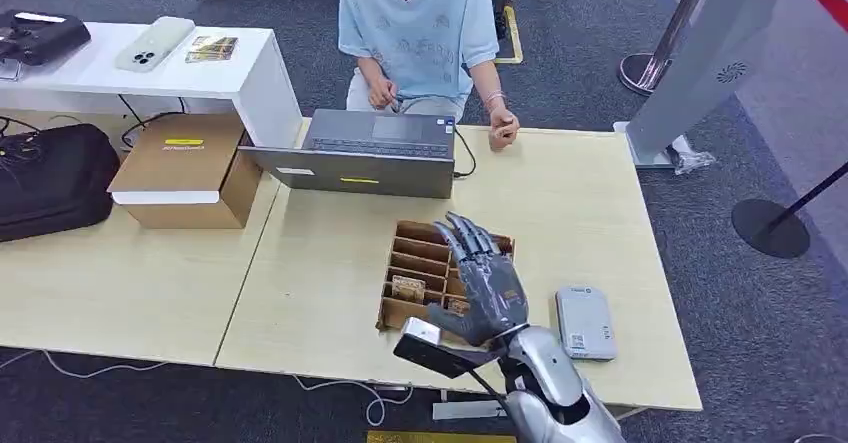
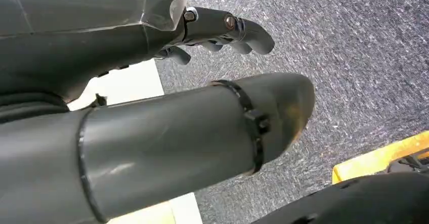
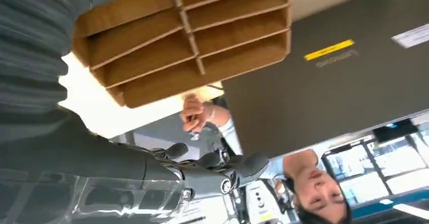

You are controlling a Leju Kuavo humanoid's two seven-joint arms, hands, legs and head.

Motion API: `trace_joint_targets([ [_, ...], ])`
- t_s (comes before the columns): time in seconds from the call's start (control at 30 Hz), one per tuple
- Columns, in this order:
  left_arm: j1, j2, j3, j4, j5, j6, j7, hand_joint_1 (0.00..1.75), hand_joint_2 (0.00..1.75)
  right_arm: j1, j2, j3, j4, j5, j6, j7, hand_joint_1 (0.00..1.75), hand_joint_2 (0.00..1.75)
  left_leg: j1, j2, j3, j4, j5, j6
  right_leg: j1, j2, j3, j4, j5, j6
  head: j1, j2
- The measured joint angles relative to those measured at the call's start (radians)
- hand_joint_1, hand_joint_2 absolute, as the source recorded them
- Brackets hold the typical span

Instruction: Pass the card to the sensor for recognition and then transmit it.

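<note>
Right arm enters from bottom centre-right of head view, silver forearm angled up; right hand raised, fingers extended and apart, holding nothing. Left hand open, nothing held.

Grey carpet floor surrounds a pale wooden bench; a white side table stands off its far left corner, stanchion bases to the right.

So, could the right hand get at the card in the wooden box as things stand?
Probably yes. The right hand hovers open over the box, the card lies in an open-topped compartment just beside it, and nothing covers it.
</note>
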Motion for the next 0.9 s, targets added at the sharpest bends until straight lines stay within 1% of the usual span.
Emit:
trace_joint_targets([
  [0.27,0.0,-0.002,0.0,0.0,0.0,-0.002,0.0,0.0,0.0,-0.043,0.054,0.04,0.067,0.017,0.025,0.014,0.0,1.75,0.0,0.0,0.0,0.0,0.0,0.0,0.0,0.0,0.0,0.0,0.0,0.0,0.0,0.0],
  [0.33,0.0,-0.002,0.0,0.0,0.0,-0.002,0.0,0.0,0.0,-0.052,0.064,0.047,0.082,0.023,0.026,0.021,0.21,1.75,0.0,0.0,0.0,0.0,0.0,0.0,0.0,0.0,0.0,0.0,0.0,0.0,0.0,0.0],
  [0.37,0.0,-0.003,0.0,0.0,0.0,-0.001,0.0,0.0,0.0,-0.059,0.07,0.049,0.094,0.031,0.025,0.027,0.21,1.75,0.0,0.0,0.0,0.0,0.0,0.0,0.0,0.0,0.0,0.0,0.0,0.0,0.0,0.0],
  [0.4,-0.001,-0.003,0.0,0.0,0.0,-0.001,0.0,0.0,0.0,-0.065,0.077,0.051,0.105,0.041,0.022,0.031,0.28,1.75,0.0,0.0,0.0,0.0,0.0,0.0,0.0,0.0,0.0,0.0,0.0,0.0,0.0,0.0],
  [0.43,-0.001,-0.003,0.0,0.0,0.0,-0.001,0.0,0.0,0.0,-0.07,0.081,0.053,0.116,0.048,0.019,0.035,0.24,1.75,0.0,0.0,0.0,0.0,0.0,0.0,0.0,0.0,0.0,0.0,0.0,0.0,0.0,0.0],
  [0.5,-0.001,-0.003,0.0,0.0,0.0,-0.002,0.0,0.0,0.0,-0.079,0.09,0.054,0.135,0.058,0.013,0.042,0.23,1.75,0.0,0.0,0.0,0.0,0.0,0.0,0.0,0.0,0.0,0.0,0.0,0.0,0.0,0.0],
  [0.57,-0.001,-0.003,0.0,0.0,0.0,-0.002,0.0,0.0,0.0,-0.085,0.095,0.054,0.148,0.066,0.011,0.046,0.23,1.75,0.0,0.0,0.0,0.0,0.0,0.0,0.0,0.0,0.0,0.0,0.0,0.0,0.0,0.0],
  [0.63,-0.002,-0.003,0.0,0.0,0.0,-0.002,0.001,0.0,0.0,-0.088,0.1,0.054,0.157,0.075,0.011,0.052,0.28,1.75,0.0,0.0,0.0,0.0,0.0,0.0,0.0,0.0,0.0,0.0,0.0,0.0,0.0,0.0],
  [0.67,-0.001,-0.003,0.0,0.0,0.0,-0.002,0.003,0.0,0.0,-0.088,0.102,0.054,0.161,0.08,0.011,0.056,0.28,1.75,0.0,0.0,0.0,0.0,0.0,0.0,0.0,0.0,0.0,0.0,0.0,0.0,0.0,0.0],
  [0.7,-0.001,-0.003,0.0,0.0,0.0,-0.004,0.004,0.0,0.0,-0.089,0.103,0.054,0.164,0.103,0.01,0.069,0.31,1.75,0.0,0.0,0.0,0.0,0.0,0.0,0.0,0.0,0.0,0.0,0.0,0.0,0.0,0.0],
  [0.8,-0.001,-0.003,0.0,0.0,0.0,-0.004,0.004,0.0,0.0,-0.092,0.103,0.054,0.174,0.189,-0.012,0.118,0.33,1.75,0.0,0.0,0.0,0.0,0.0,0.0,0.0,0.0,0.0,0.0,0.0,0.0,0.0,0.0],
  [0.83,-0.001,-0.004,0.0,0.0,0.0,-0.004,0.003,0.0,0.0,-0.092,0.103,0.054,0.177,0.217,-0.021,0.135,0.3,1.75,0.0,0.0,0.0,0.0,0.0,0.0,0.0,0.0,0.0,0.0,0.0,0.0,0.0,0.0],
  [0.9,-0.001,-0.004,0.0,0.0,0.0,-0.003,0.004,0.0,0.0,-0.093,0.103,0.054,0.18,0.253,-0.031,0.156,0.28,1.75,0.0,0.0,0.0,0.0,0.0,0.0,0.0,0.0,0.0,0.0,0.0,0.0,0.0,0.0],
])
